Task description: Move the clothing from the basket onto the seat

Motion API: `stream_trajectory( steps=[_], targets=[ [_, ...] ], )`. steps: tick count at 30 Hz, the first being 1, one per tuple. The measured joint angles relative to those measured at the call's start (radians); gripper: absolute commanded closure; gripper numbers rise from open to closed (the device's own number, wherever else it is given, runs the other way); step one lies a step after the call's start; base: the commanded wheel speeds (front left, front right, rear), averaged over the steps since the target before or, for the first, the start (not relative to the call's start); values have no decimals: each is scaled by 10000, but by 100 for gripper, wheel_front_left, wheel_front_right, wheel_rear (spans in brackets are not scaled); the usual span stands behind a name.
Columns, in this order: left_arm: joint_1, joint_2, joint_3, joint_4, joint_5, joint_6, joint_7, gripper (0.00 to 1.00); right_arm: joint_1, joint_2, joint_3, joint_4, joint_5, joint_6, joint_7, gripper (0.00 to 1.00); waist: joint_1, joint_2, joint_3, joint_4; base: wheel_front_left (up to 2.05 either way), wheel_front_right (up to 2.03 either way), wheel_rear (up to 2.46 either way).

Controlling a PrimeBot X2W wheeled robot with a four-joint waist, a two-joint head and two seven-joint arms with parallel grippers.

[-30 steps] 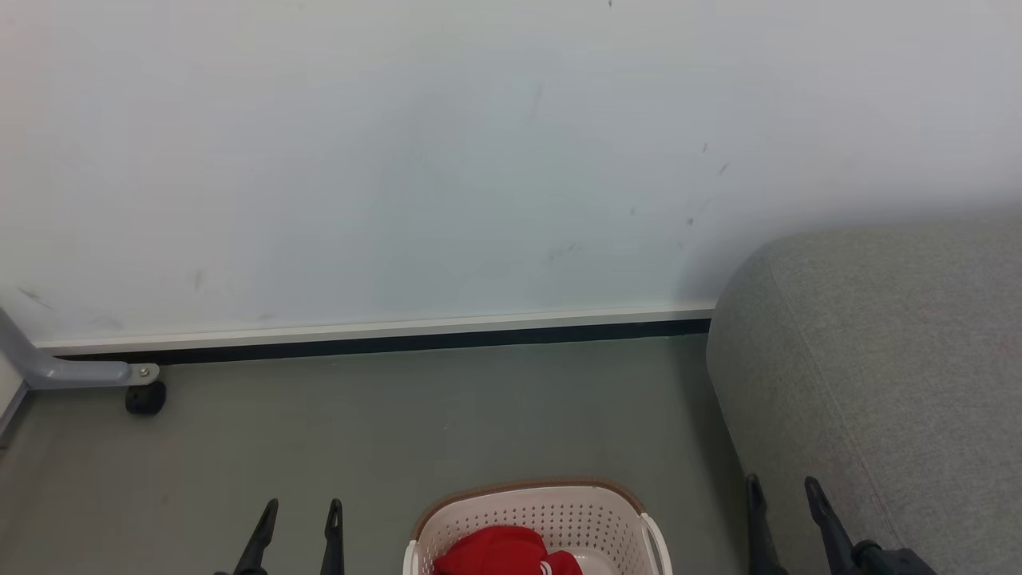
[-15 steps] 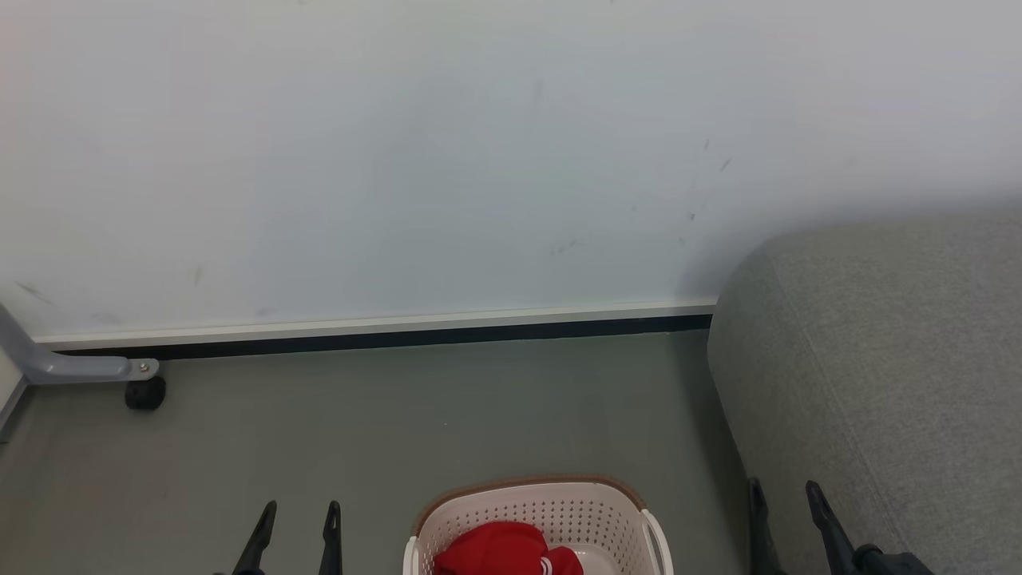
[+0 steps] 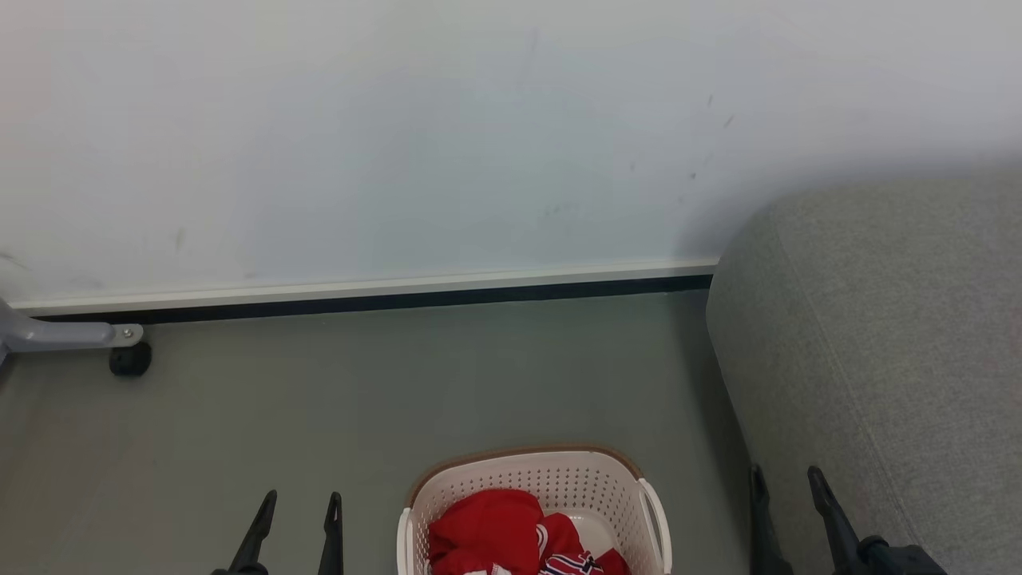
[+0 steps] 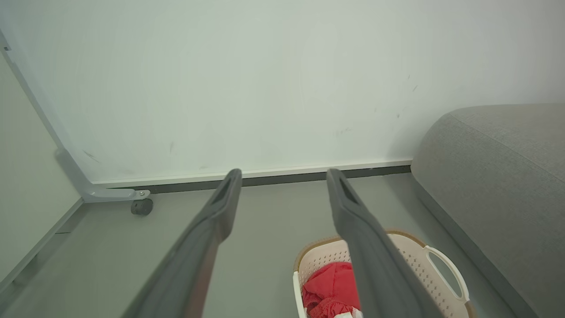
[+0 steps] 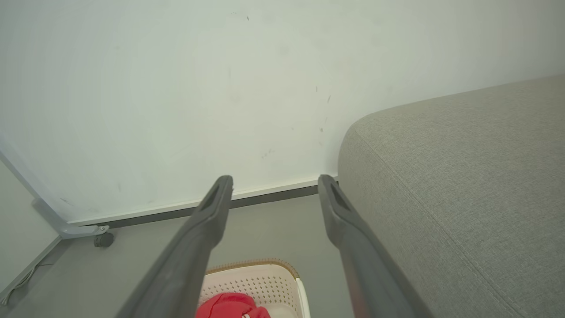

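The cream perforated basket (image 3: 559,483) with a brown rim stands on the floor at the bottom centre of the head view, and red clothing (image 3: 491,531) with white trim lies bunched inside it. The grey seat (image 3: 894,335) fills the right side. My left gripper (image 3: 299,503) is open and empty, left of the basket. To the basket's right, beside the seat's edge, my right gripper (image 3: 784,477) is open with nothing in it. The left wrist view shows the basket (image 4: 423,269), the clothing (image 4: 331,285) and the seat (image 4: 499,176). The right wrist view has the basket (image 5: 256,276) and the seat (image 5: 463,185).
A pale wall (image 3: 399,136) with a white and black skirting runs across the back. A grey metal frame leg with a black caster (image 3: 129,359) stands at the far left. Grey floor (image 3: 399,383) lies between wall and basket.
The head camera has tilted down: wall, skirting and caster sit higher in the picture, and more of the basket and clothing shows. Both grippers stay open.
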Motion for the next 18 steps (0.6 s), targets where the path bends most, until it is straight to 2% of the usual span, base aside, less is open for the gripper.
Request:
stream_trajectory(
  steps=[6,16,18],
  targets=[
    [-186,69,-234,-33,215,-90,0,0,-335,-2,-132,-290,-123,0,0,0,1,1,664,-96,0,0,0],
    [-1662,-21,-928,721,782,-359,17,0,-1642,-132,-353,-642,-171,15,-2,0,2,1,2014,-406,0,0,0],
    [-1980,-42,-1133,974,924,-527,96,0,-1991,-134,-395,-686,-171,19,-17,0,2,1,2298,-491,0,0,0]
  ],
)
